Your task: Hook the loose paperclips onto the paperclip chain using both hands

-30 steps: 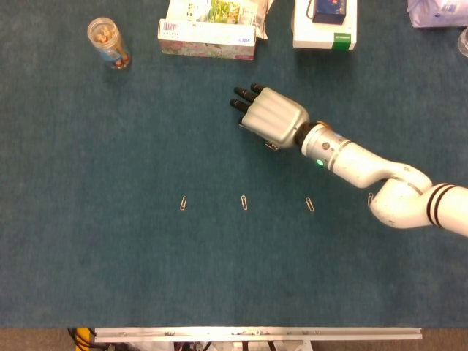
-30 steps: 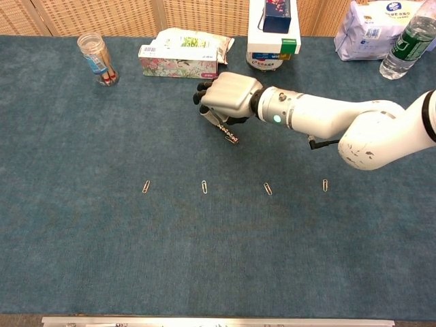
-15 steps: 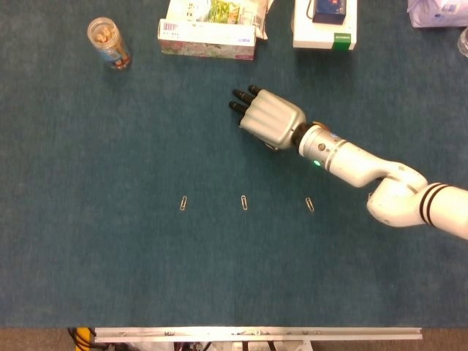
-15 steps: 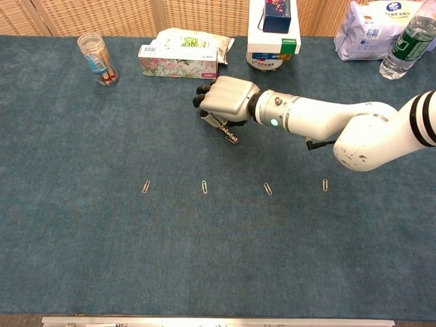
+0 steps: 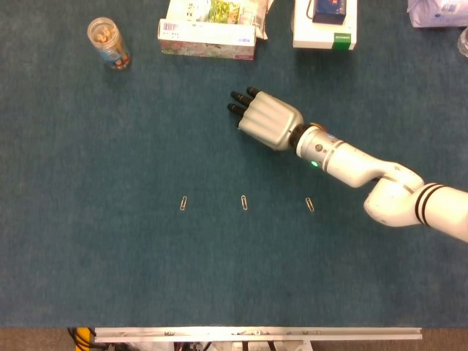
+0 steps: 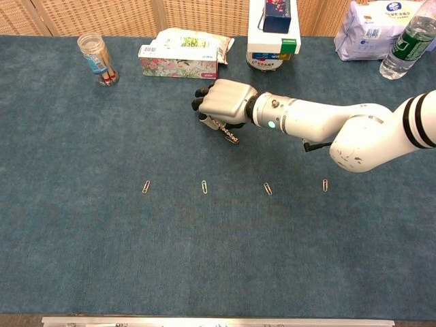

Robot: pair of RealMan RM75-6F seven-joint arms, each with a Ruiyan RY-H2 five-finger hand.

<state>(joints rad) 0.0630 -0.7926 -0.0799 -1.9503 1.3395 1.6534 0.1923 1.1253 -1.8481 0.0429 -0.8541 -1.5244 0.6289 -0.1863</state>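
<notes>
My right hand (image 5: pixel 266 120) (image 6: pixel 223 102) hovers over the middle of the blue table, knuckles up and fingers curled. It holds a short paperclip chain (image 6: pixel 228 132) that dangles under the palm; the head view hides the chain. Several loose paperclips lie in a row nearer the front edge, among them one at the left (image 6: pixel 146 186) (image 5: pixel 183 203), one below the hand (image 6: pixel 204 187) (image 5: pixel 244 202) and one further right (image 6: pixel 268 189) (image 5: pixel 310 204). The rightmost clip (image 6: pixel 325 184) is hidden by my arm in the head view. My left hand is in neither view.
Along the back edge stand a clear jar (image 6: pixel 97 58), a flowered tissue pack (image 6: pixel 180 60), a white box (image 6: pixel 273 41), a white bag (image 6: pixel 371 30) and a water bottle (image 6: pixel 407 43). A metal rail (image 5: pixel 256 333) runs along the table's front edge.
My right hand has sunk slightly, still holding the chain. The loose clips have not moved.
</notes>
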